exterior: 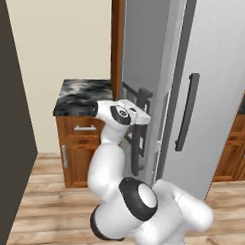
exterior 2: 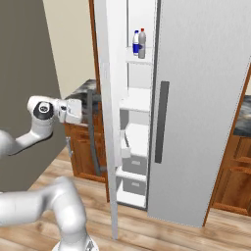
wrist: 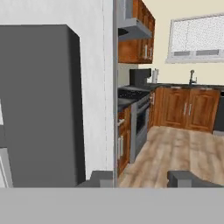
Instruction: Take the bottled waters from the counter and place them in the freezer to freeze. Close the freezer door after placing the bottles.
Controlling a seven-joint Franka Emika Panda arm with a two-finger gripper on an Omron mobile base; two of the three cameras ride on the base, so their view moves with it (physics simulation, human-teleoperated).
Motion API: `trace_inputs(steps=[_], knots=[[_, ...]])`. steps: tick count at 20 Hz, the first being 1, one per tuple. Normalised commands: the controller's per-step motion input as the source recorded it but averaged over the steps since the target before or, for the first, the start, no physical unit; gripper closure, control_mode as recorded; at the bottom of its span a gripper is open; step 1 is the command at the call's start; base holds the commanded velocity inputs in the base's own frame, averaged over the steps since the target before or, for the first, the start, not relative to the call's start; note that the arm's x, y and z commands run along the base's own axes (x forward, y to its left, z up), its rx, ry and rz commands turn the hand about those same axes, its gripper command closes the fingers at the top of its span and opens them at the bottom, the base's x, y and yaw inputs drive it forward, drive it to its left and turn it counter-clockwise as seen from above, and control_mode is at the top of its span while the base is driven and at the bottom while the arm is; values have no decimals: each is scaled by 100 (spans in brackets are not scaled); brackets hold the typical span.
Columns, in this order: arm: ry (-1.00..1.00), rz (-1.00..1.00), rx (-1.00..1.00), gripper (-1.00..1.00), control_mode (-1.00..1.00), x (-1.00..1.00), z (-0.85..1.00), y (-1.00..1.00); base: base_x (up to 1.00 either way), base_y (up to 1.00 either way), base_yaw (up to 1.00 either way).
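1. Right base view showed us both bottles [exterior 2: 139, 43] already standing side by side on the top white shelf of the freezer [exterior 2: 136, 103], so the door was what remained
2. We saw the freezer door [exterior 2: 107, 117] swung wide open, edge-on to that camera, with its long dark handle [exterior 2: 93, 132] on the outer face
3. Our gripper [exterior 2: 84, 111] sat at the handle beside the counter [exterior: 83, 96]; its fingers were well apart, and we could not tell whether they pressed against the door
4. We judged the door tall, rigid and fairly heavy, turning only about its hinge, so it should be moved in a steady arc
5. We reckoned the best hold was the handle near mid-height, or a flat push on the outer face far from the hinge; the smooth panel looked slippery for fingertips alone
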Motion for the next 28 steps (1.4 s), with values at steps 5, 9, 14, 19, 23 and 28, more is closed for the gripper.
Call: trace_inputs(steps=[5,9,14,19,23,28], knots=[[-2,24,5,-100,-100,50,-13,-100,0,0,0],[0,18,5,-100,-100,64,-14,-100,0,0,0],[0,14,3,-100,-100,70,-14,-100,0,0,0],[0,11,0,-100,-100,79,-21,-100,0,0,0],[0,12,0,-100,-100,80,-25,-100,0,0,0],[0,8,0,-100,-100,95,-28,-88,0,0,0]])
